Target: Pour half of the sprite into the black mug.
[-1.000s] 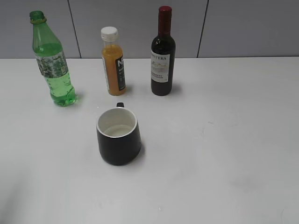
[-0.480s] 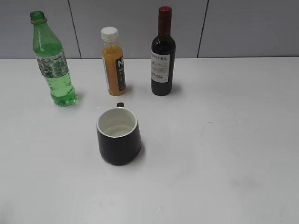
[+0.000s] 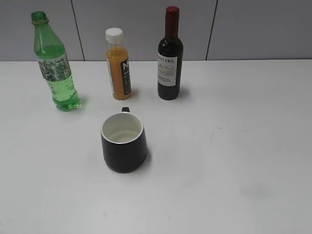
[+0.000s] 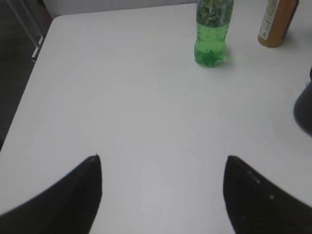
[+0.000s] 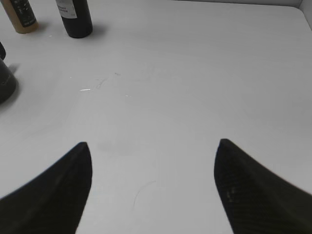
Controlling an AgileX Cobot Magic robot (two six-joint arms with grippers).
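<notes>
The sprite (image 3: 54, 68), a tall green bottle with a pale label band, stands upright at the back left of the white table; its lower part shows in the left wrist view (image 4: 211, 39). The black mug (image 3: 124, 142), white inside, stands in the middle, handle toward the back; its edge shows in the left wrist view (image 4: 304, 108) and the right wrist view (image 5: 6, 80). My left gripper (image 4: 162, 158) is open and empty above bare table, well short of the sprite. My right gripper (image 5: 152, 144) is open and empty above bare table. Neither gripper shows in the exterior view.
An orange juice bottle (image 3: 118, 65) with a white cap and a dark wine bottle (image 3: 170, 56) with a red top stand at the back, right of the sprite. A grey wall runs behind the table. The table's left edge (image 4: 34, 73) shows in the left wrist view.
</notes>
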